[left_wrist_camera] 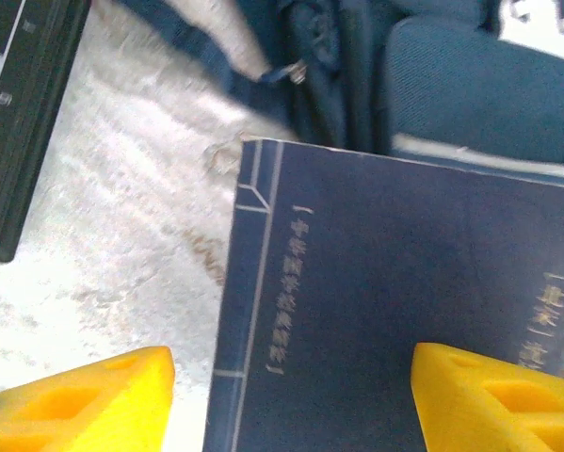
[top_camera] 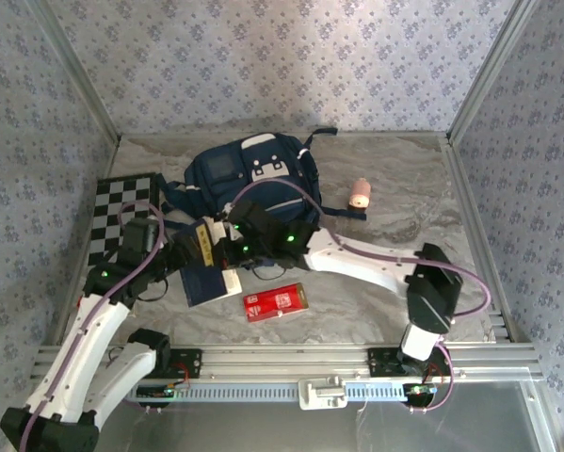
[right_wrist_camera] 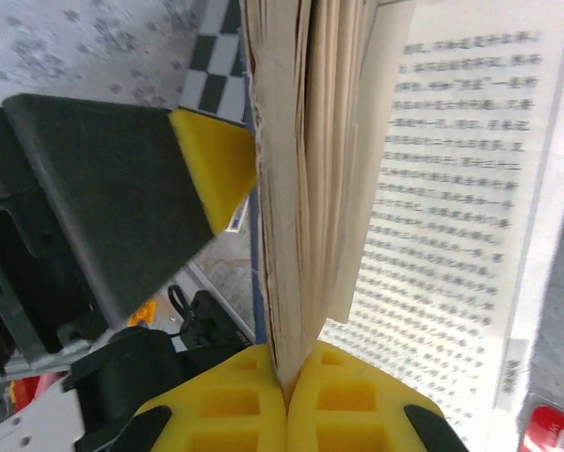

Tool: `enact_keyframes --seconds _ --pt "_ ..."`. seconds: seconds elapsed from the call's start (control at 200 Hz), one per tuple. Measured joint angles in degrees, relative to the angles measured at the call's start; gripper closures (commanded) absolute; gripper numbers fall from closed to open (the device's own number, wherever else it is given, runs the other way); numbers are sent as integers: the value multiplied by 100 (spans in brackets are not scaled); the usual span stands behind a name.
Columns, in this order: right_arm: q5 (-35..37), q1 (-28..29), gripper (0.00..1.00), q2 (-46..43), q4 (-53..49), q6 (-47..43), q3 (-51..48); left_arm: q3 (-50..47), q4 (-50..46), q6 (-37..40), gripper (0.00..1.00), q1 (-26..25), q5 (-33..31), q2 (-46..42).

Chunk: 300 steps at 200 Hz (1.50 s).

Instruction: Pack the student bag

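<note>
Student bag, navy fabric: probably soft, floppy; grip its rim. Left gripper gapes; right gripper pinches dark blue paper book.

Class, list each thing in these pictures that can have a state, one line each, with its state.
Backpack: lying on the table, front up; cannot tell whether it is zipped.
Book: partly open, its pages pinched.
Right gripper: shut on the book's pages.
Left gripper: open, above the book's dark blue cover.
Red box: lying flat on the table, untouched.
</note>
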Motion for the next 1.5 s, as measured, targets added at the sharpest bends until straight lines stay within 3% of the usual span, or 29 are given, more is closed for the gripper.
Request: enact_keyframes --seconds 0.205,0.62,0.815,0.95,1.239,1.499 --pt "-216 -527 100 -857 2 -317 -457 446 234 304 27 31 907 83" --pt "-1814 -2208 100 -1928 599 -385 -1620 367 2385 -74 23 31 3108 1032" --pt "-2424 -2553 100 -1947 1012 -214 -1773 203 3401 -442 24 -85 3711 1392" --pt "-2686 -2697 100 -1956 1292 -63 -1862 203 3646 -498 25 -221 3751 1482" --pt "-2977 -2944 100 -1991 1801 321 -2065 -4 4367 -927 41 -507 3869 1711" --pt "-3095 -3165 100 -1971 1967 380 -2225 -4 4826 -1241 72 -911 3799 1714"
